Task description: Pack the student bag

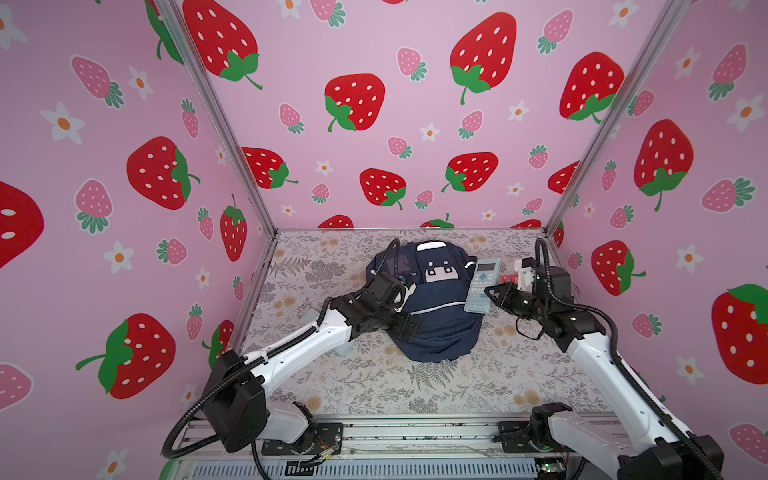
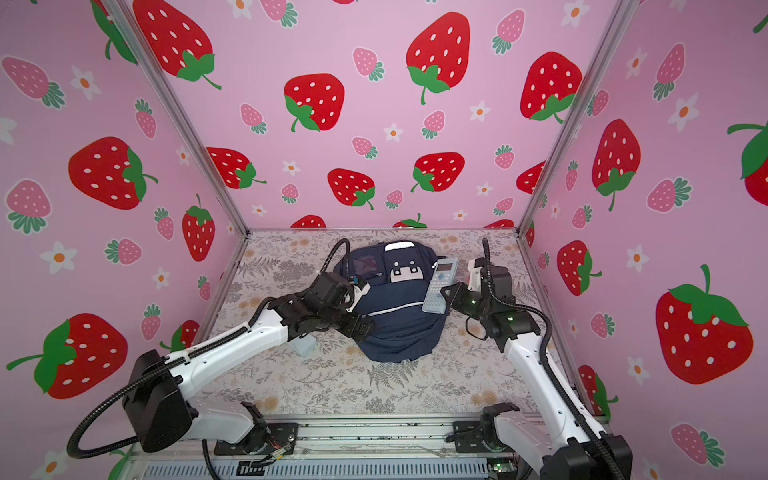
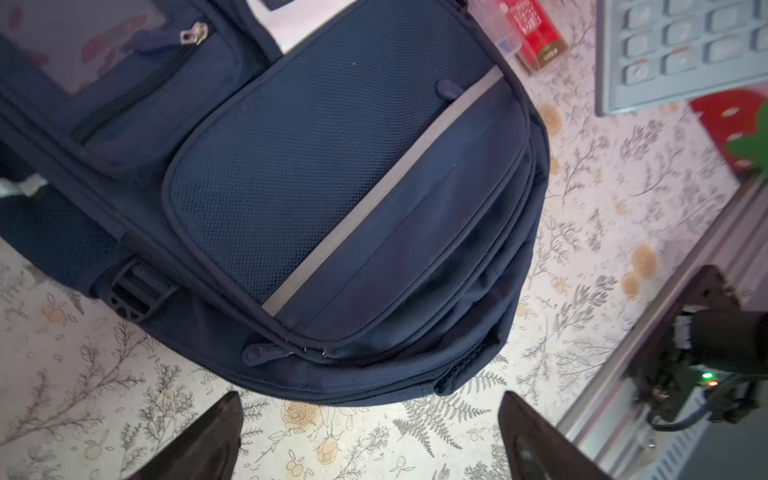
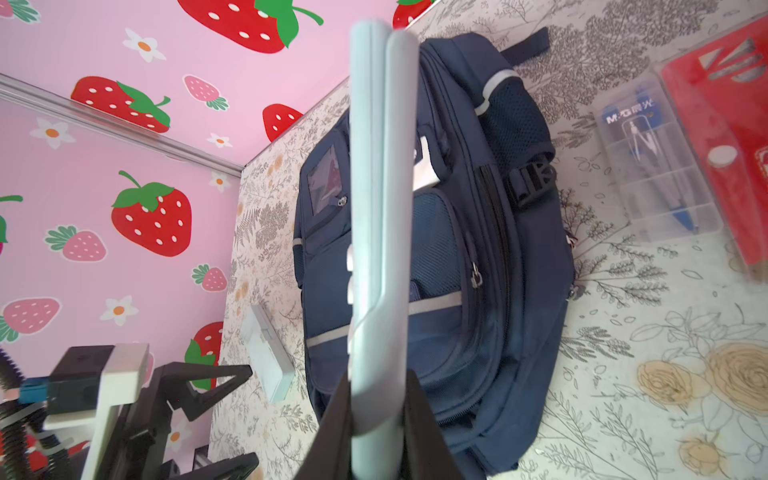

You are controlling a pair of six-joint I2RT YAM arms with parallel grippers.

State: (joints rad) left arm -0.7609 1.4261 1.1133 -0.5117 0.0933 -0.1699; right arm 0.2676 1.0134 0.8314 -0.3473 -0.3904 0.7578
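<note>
The right claw point(image 1: 491, 291) is clenched on the bottom end of a pale blue calculator point(image 1: 482, 286). In the right wrist view the calculator point(image 4: 382, 208) is seen from its thin edge, pinched between the two black fingers point(image 4: 332, 432). In both top views it hangs over the right side of the student bag point(image 1: 436, 328). I cannot tell if it touches the bag.

The left claw point(image 3: 370, 401) is wide apart and holds nothing. It hovers by the left side of the bag, near the bottom end.

The student bag point(image 2: 399, 328) lies flat in the middle of the table, toward the back, front side up. It is dark blue with thin pale stripes and a white patch with black squares. I cannot tell if its big zip is open.

On the right of the bag, near the right arm, lie a clear box point(image 4: 656, 166) with a blue drawing tool inside and a red case point(image 4: 723, 137) just beside it. On the left of the bag lies a small pale blue box point(image 4: 270, 357), partly under the left arm in the top views.

The table point(image 1: 415, 390) has a cloth with grey leaves and yellow flowers. The walls point(image 1: 374, 54) are pink with big red strawberries and white flowers. Shiny metal posts point(image 1: 216, 112) stand in the back corners.
</note>
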